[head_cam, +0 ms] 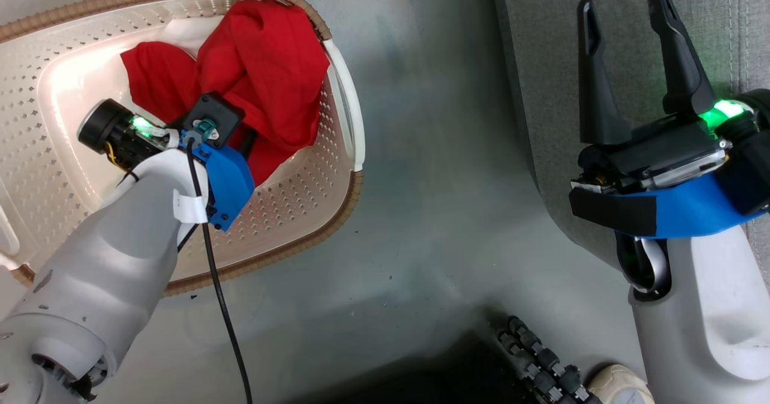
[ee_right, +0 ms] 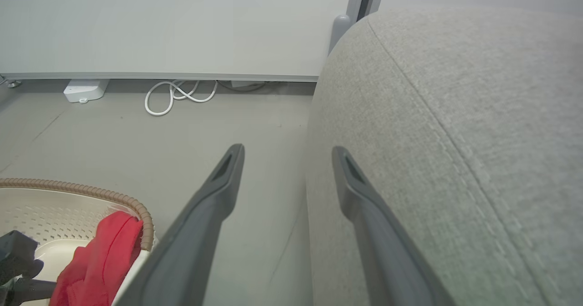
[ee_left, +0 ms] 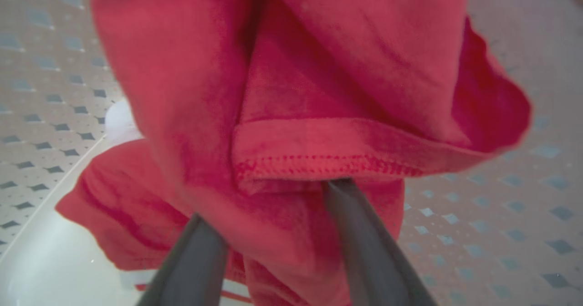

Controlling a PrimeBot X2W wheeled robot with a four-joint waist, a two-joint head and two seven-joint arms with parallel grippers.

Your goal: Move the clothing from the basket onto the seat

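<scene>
Indoor room, part living space, part test setup: a grey fabric sofa with a stitched seam stands on a bare, smooth grey floor beside a cream perforated laundry basket holding red clothing. Behind them runs a plain pale wall panel, with a loose white cable and a small white box lying on the floor at its base. Sparse furnishing and exposed cabling suggest a staged home corner in a lab; cannot tell for certain.

Head view steeply downward, left wrist close on clothing, right wrist low, forward.
</scene>
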